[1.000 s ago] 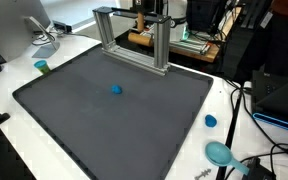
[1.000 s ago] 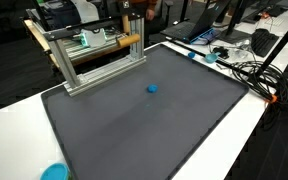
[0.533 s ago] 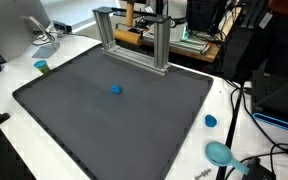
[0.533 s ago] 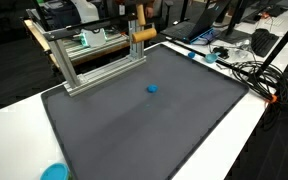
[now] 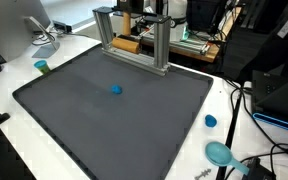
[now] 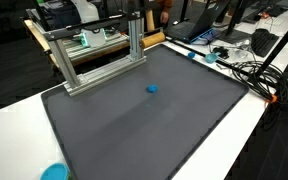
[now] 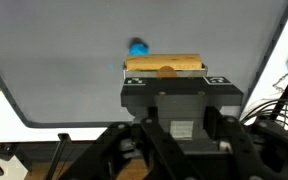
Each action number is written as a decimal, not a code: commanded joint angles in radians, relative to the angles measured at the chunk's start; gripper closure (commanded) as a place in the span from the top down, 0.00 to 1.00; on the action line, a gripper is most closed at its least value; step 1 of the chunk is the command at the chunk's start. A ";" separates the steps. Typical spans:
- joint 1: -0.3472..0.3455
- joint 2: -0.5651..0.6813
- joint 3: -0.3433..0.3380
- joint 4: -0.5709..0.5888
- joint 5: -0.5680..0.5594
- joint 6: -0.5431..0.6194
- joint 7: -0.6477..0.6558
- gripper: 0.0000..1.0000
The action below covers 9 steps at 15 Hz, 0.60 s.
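My gripper is shut on a wooden roller with a handle, which it holds crosswise at its tips. In both exterior views the roller hangs just behind the aluminium frame at the back edge of the dark mat. The arm comes down from the top of the picture and is mostly hidden by the frame. A small blue ball lies on the mat in front of the frame. It also shows in the wrist view, beyond the roller.
A blue lump of dough and a teal bowl sit on the white table beside the mat, a teal cup at the opposite edge. Cables and equipment lie around the table.
The gripper with the wooden roller has moved sideways behind the frame and a little higher. The blue ball has not moved.
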 commanded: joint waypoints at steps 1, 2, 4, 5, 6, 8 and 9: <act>-0.002 0.007 0.009 -0.001 -0.007 0.021 0.039 0.21; -0.012 0.016 0.024 0.001 -0.019 0.042 0.080 0.21; -0.025 0.036 0.045 0.014 -0.042 0.058 0.143 0.21; -0.031 0.053 0.052 0.025 -0.052 0.067 0.166 0.21; -0.038 0.077 0.059 0.039 -0.066 0.077 0.185 0.21; -0.051 0.151 0.064 0.079 -0.099 0.092 0.205 0.21; -0.049 0.183 0.059 0.099 -0.106 0.095 0.195 0.21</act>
